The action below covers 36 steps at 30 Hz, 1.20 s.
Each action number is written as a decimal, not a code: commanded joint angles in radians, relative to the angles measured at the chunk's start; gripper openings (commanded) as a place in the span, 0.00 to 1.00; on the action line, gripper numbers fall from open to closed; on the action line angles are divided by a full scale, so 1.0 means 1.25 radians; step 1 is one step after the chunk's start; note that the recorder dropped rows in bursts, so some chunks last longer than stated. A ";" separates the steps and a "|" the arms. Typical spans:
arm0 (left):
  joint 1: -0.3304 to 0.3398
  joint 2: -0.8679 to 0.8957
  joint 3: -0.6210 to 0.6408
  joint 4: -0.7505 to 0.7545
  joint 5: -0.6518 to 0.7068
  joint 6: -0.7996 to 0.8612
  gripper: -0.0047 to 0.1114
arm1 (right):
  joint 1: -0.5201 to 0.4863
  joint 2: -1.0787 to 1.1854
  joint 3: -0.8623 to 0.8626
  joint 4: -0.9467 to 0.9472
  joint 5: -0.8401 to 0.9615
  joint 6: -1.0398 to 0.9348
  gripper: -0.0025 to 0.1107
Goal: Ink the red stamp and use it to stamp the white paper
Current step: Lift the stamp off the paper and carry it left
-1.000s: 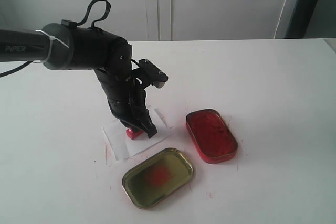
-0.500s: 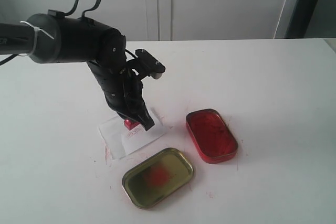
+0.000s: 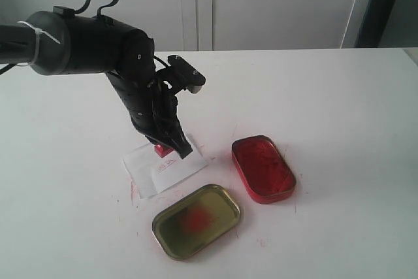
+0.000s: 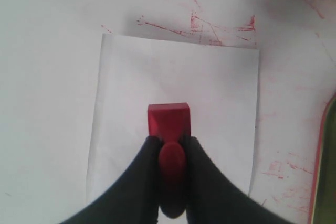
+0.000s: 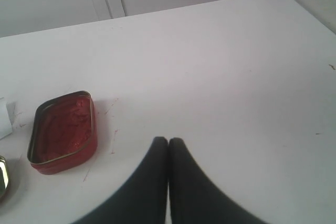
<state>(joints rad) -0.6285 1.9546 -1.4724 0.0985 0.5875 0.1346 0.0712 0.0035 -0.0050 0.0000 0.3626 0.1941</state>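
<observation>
My left gripper (image 3: 168,150) is shut on the rounded knob of the red stamp (image 3: 160,151), block end down. The stamp hangs just over the far part of the white paper (image 3: 145,169), and a small red imprint (image 3: 165,165) shows on the sheet in front of it. In the left wrist view the black fingers (image 4: 149,153) pinch the stamp (image 4: 168,120) from both sides of my left gripper (image 4: 169,142), above the middle of the paper (image 4: 210,93). My right gripper (image 5: 168,140) hovers shut and empty over bare tabletop; the exterior view does not show it.
The open red ink tin (image 3: 263,169) lies right of the paper, also visible in the right wrist view as the tin (image 5: 63,129). The gold lid (image 3: 197,220), smeared red inside, lies in front of the paper. Red ink scratches (image 4: 210,27) mark the white tabletop.
The left gripper has lifted the stamp almost straight up off the paper, uncovering a red imprint where it stood. Over the last half second it moved little.
</observation>
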 commanded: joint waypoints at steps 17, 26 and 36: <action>0.016 -0.071 0.003 -0.059 0.066 0.001 0.04 | 0.005 -0.003 0.004 0.000 -0.011 0.002 0.02; 0.124 -0.084 0.003 -0.371 0.092 0.198 0.04 | 0.005 -0.003 0.004 0.000 -0.011 0.002 0.02; 0.253 -0.084 0.005 -0.732 0.177 0.415 0.04 | 0.005 -0.003 0.004 0.000 -0.011 0.002 0.02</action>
<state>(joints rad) -0.3488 1.8631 -1.4724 -0.7088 0.7604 0.5881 0.0712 0.0035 -0.0050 0.0000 0.3626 0.1941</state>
